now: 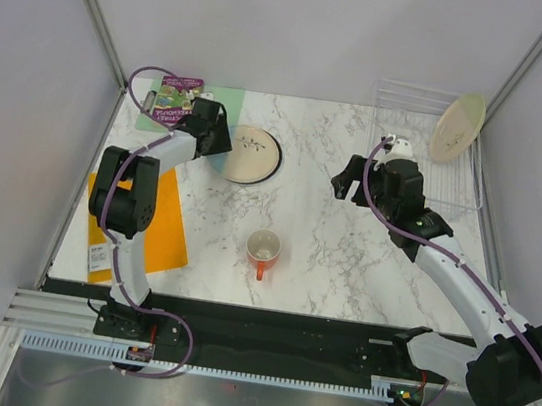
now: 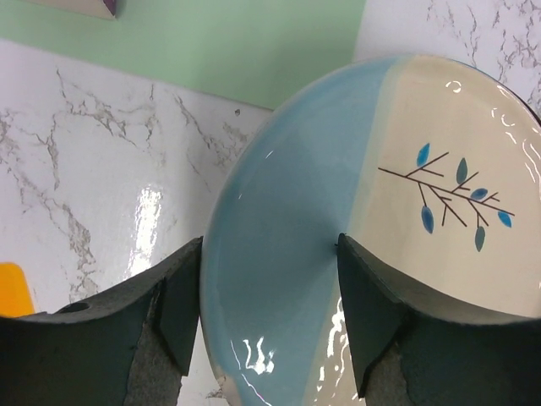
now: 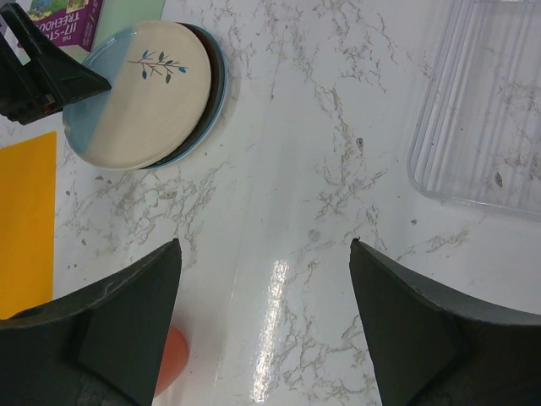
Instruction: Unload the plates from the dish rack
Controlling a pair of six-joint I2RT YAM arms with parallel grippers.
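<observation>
Hovering at the sprig plate, my left gripper has its fingers parted. The plate's blue-and-cream face fills the gap between them, and nothing is pinched there. I cannot tell whether the tips touch the glaze.

That plate tops a small stack lying flat on the marble table, well to the left of the dish rack and about level with the rack's near edge. From my right wrist, a dark rim peeks out from under the sprig plate on the side toward the rack. My left gripper sits on the stack's other side, the one away from the rack.

One plate is in the rack. The pale yellow plate leans tilted against the rack's far right corner, and the wire floor in front of it shows bare.

My right gripper hangs just off the rack's near left corner. Its fingers are spread wide with only marble between them, and nothing is held.

The orange-red mug stands upright left of the rack and closer to my bases than the rack is, apart from the stack. Farthest from the rack, beyond the stack, lie a green mat with a purple box on it and an orange sheet.
</observation>
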